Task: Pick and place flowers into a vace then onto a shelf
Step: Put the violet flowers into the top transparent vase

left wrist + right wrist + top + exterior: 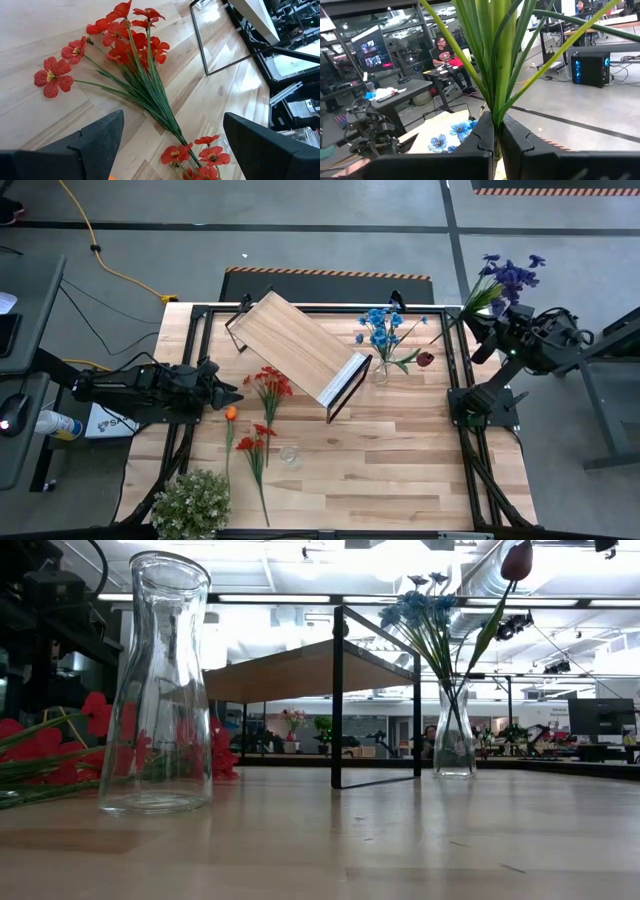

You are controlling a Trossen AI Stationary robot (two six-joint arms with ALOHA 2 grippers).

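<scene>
we noted the right gripper raised off the table's far right corner, fingers pressed together on the green stems of the purple flowers, whose blooms stood out past the table edge. the left gripper lay low over the left side of the table, fingers spread wide and holding nothing, pointed at the red flowers, which lay flat on the wood just ahead of it. in the left wrist view those red flowers fanned out with stems running back between the two dark fingers. an orange flower and a second red sprig lay nearer the front edge, beside an empty glass vase. the blue flowers stood in another glass vase with a dark red bloom leaning out to its right. the shelf sat slantwise mid-table, just left of that vase. a bushy pale plant sat at the front left corner.
</scene>
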